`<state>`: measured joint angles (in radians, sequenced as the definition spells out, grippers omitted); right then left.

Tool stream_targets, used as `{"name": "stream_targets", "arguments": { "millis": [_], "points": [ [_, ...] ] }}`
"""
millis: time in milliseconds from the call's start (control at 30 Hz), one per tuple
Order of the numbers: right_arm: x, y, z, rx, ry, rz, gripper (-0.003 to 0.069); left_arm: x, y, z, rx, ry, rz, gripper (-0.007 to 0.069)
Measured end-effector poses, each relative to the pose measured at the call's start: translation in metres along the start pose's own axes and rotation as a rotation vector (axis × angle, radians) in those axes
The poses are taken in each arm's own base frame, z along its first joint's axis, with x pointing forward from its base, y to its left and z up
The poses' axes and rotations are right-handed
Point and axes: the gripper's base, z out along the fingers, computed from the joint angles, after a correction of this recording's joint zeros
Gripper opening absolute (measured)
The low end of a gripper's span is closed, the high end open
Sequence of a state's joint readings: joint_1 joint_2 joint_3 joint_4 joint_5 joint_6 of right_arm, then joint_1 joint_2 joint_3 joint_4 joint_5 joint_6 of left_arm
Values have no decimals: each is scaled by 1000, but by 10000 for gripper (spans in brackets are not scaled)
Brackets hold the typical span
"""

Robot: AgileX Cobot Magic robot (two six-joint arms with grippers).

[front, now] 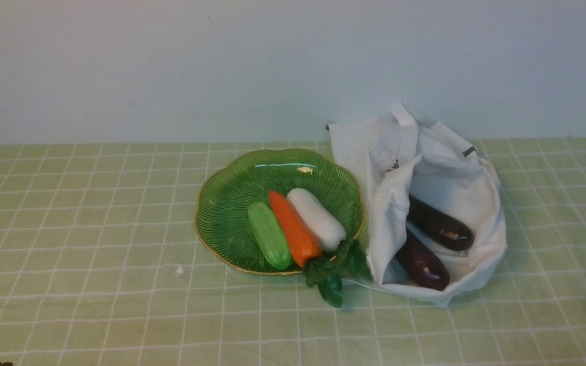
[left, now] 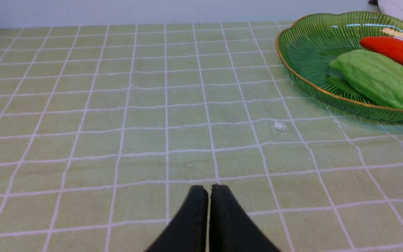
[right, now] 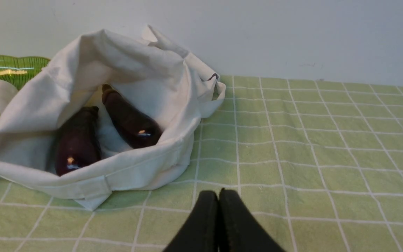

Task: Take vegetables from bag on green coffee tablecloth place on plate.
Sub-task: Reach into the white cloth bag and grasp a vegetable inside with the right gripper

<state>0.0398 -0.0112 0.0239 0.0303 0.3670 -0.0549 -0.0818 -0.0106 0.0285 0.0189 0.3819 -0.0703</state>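
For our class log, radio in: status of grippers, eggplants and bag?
Both grippers shut, empty: left gripper, right gripper. Two eggplants in white bag, not yet on plate. Bag's raised side stands between eggplants and plate.

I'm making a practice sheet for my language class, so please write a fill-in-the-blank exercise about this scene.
1. Two eggplants lie inside the white cloth ______.
2. On the green plate, the orange carrot lies between the white vegetable and the ______ one.
3. The tablecloth is pale green with a grid of ______ lines.
4. Both the left gripper and the right gripper are ______, with nothing between their fingertips.

Missing words: bag; green; white; shut
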Motion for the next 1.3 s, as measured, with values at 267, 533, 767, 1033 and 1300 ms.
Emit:
{"name": "stream_targets", "arguments": {
  "millis": [267,533,767,1033,1300],
  "points": [
    [-1,4,0,-42,-15,264,-15,0,0,0,0,0,0,-4],
    [-10,14,-1,-204,-12,1195,-15,0,0,0,0,0,0,-4],
    [-12,14,-2,-217,-25,1193,-15,0,0,0,0,0,0,-4],
    [-107,10,-36,-265,-286,654,-15,0,0,0,0,0,0,-4],
    [-155,14,4,-221,87,272,-15,0,0,0,0,0,0,-4]
  ]
}}
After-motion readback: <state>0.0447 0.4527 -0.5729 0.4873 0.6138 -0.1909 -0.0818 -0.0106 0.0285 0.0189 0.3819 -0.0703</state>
